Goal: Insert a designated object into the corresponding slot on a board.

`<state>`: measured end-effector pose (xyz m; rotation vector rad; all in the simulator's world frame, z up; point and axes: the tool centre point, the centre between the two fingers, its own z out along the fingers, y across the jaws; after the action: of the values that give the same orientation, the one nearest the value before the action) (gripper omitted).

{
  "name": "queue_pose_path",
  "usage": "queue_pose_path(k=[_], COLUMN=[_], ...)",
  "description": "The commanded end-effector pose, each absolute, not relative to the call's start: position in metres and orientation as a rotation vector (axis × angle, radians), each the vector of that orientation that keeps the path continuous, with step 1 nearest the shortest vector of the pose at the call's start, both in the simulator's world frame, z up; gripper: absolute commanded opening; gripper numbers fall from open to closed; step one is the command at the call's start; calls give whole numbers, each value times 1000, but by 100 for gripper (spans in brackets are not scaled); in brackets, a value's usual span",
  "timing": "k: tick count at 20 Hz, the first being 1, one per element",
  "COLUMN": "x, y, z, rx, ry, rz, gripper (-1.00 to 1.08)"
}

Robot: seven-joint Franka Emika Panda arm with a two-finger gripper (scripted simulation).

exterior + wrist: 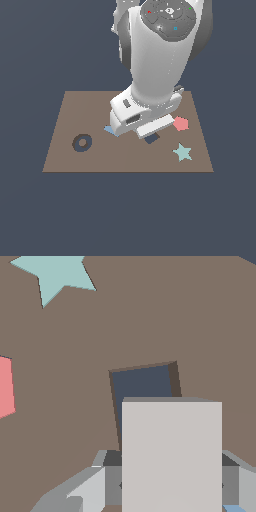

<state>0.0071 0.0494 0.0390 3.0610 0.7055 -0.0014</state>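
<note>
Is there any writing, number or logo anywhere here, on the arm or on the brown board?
None can be read.
The board carries only shapes: a ring, a pink pentagon, a teal star, a blue M shape and a dark rectangular slot.
The arm's top disc shows small coloured dots and a pale mark, too small to read.

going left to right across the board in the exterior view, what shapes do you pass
Dark ring cut-out → blue M, mostly hidden under the gripper → dark rectangular slot, partly covered → teal star. The pink pentagon sits at about the same place across as the star, farther back on the board.
</note>
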Motion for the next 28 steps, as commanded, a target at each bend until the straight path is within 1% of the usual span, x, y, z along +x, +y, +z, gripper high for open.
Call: queue_pose_path(k=[1, 8, 19, 20, 28], x=[14, 23, 23, 23, 23], y=[54, 62, 62, 62, 62], z=[40, 41, 30, 30, 30], rx=[3041, 3008, 3005, 3005, 3005], ry=[786, 905, 916, 916, 916], rz=[-1, -2, -1, -1, -1], gripper=[-100, -100, -100, 100, 100])
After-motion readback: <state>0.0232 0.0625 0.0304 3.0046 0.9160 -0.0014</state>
